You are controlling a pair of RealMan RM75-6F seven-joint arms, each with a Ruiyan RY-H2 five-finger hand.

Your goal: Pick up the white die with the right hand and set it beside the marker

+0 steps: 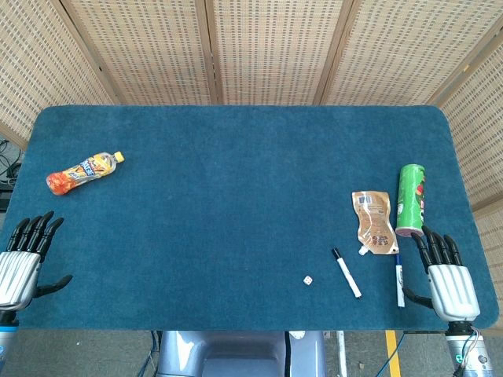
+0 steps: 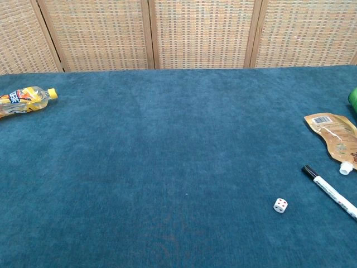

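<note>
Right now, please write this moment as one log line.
right hand: open, near pen | white die: on mat, untouched | marker: right of die

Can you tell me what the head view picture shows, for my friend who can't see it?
A small white die sits near a black-capped marker on a blue table. An open robot hand hovers at each front corner, the other far left.

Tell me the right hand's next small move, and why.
Probably reach left toward the die. The right hand hovers open at the table's near right edge, holding nothing, and the die lies untouched left of the black-capped marker.
</note>
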